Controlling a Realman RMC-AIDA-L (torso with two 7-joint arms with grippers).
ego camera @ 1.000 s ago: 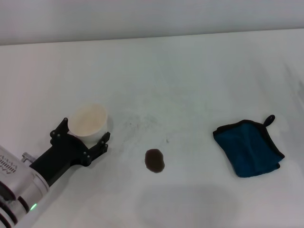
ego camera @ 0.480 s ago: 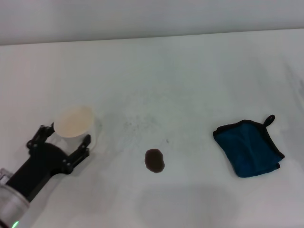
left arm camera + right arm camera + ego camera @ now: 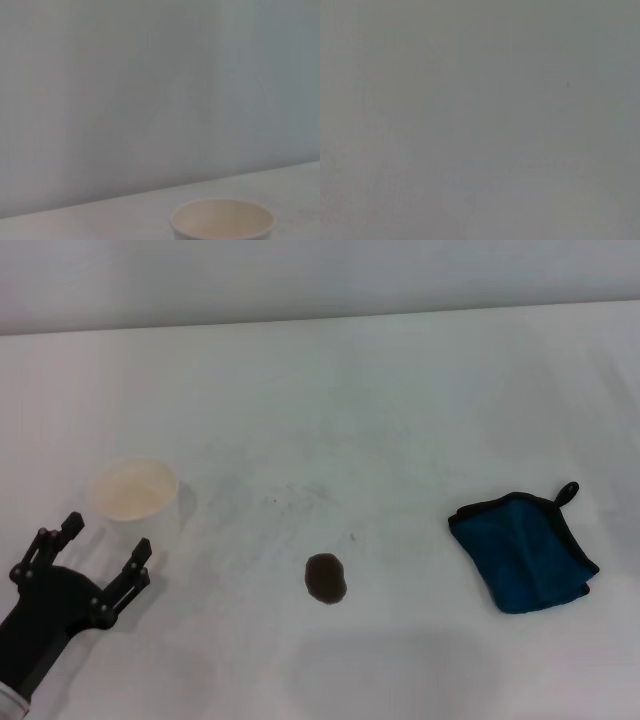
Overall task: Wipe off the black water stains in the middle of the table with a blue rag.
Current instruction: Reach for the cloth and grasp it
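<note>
I see left gripper (image 3: 98, 558) lower left of head view, fingers spread, holding nothing, just short of white cup (image 3: 131, 491). Black water stains (image 3: 326, 578) lower centre of table (image 3: 400, 400). Blue rag (image 3: 522, 550) untouched, right of centre. Right gripper out of view.

The table (image 3: 380, 390) fills nearly the whole head view, white and matte. A white cup (image 3: 132, 492) stands upright towards its left edge. Just nearer the front edge than the cup, the left gripper (image 3: 102, 550) sits with its black fingers spread wide — apart from the cup, holding nothing. The black water stains (image 3: 326, 578) form one small dark oval near the middle. The blue rag (image 3: 524, 550) lies folded towards the right edge — its black loop pointing to the far side.
</note>
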